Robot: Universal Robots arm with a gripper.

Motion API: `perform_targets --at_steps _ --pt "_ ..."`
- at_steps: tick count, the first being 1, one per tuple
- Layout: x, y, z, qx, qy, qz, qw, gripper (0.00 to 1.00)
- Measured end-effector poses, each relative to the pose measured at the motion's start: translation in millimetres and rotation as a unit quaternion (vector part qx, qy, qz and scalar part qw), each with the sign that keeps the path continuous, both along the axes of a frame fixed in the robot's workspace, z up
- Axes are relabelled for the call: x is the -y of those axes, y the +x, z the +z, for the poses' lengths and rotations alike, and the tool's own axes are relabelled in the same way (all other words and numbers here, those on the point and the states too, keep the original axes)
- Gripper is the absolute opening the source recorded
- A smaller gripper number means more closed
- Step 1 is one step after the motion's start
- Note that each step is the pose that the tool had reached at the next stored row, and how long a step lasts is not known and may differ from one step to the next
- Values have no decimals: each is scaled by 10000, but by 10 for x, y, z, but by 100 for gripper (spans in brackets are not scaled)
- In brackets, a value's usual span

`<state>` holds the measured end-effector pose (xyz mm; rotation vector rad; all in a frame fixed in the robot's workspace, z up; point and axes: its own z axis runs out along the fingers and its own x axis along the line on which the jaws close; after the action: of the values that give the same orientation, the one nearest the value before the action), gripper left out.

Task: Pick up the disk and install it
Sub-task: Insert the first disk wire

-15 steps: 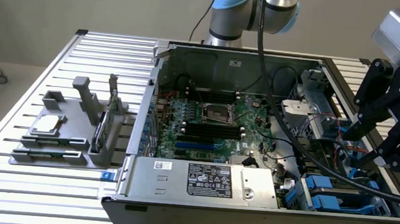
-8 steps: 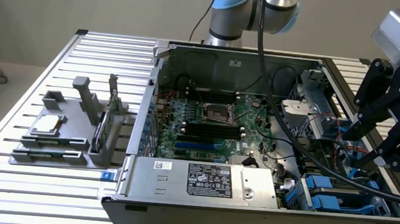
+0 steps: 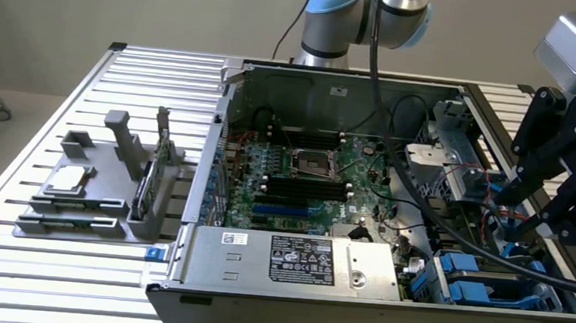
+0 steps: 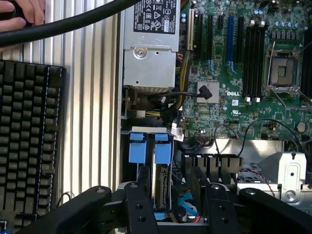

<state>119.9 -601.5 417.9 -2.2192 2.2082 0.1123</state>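
The disk (image 4: 160,187) stands on edge in the drive bay at the corner of the open computer case (image 3: 218,165). Its pale metal edge runs down from a bright blue handle (image 4: 163,148). A second blue carrier (image 4: 137,147) sits right beside it. My gripper (image 4: 178,195) hangs over this bay with its black fingers (image 4: 141,200) wide apart, open. The disk's edge lies just inside one finger, and I see no squeeze on it. In the exterior view the gripper (image 3: 530,221) is at the right, above the blue carriers (image 3: 466,281).
A thick black cable (image 4: 73,24) crosses over the power supply (image 4: 148,48). The motherboard (image 3: 307,178) fills the case floor, with a metal drive cage (image 3: 449,156) nearby. A keyboard (image 4: 29,141) and a person's hand (image 4: 22,12) lie outside the case. A grey fixture (image 3: 85,202) stands on the slatted table.
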Motion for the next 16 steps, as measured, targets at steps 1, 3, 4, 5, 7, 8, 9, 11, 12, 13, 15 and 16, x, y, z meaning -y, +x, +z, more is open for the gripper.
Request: perform_targets --at_steps 1,3,4,5,7,8,9,11,12,13,15,16 --pt "0 1 -4 0 0 -69 10000 38" --pt "0 1 -14 0 0 -241 9997 38" --pt "0 1 -19 0 0 -328 9995 31" --pt "0 1 -24 0 0 -413 9991 31" --pt "0 1 -36 0 -1 -592 9982 31" --pt "0 1 -43 0 -1 -682 9977 31" --pt "0 1 -50 0 -1 -772 9970 31" --pt "0 1 -66 0 -1 -960 9954 31" --pt "0 1 -74 0 -1 -1048 9945 31" --pt "0 1 -83 0 0 -1138 9935 31" --pt "0 1 -101 0 0 -1316 9913 31" --pt "0 1 -111 0 0 -1406 9901 31"
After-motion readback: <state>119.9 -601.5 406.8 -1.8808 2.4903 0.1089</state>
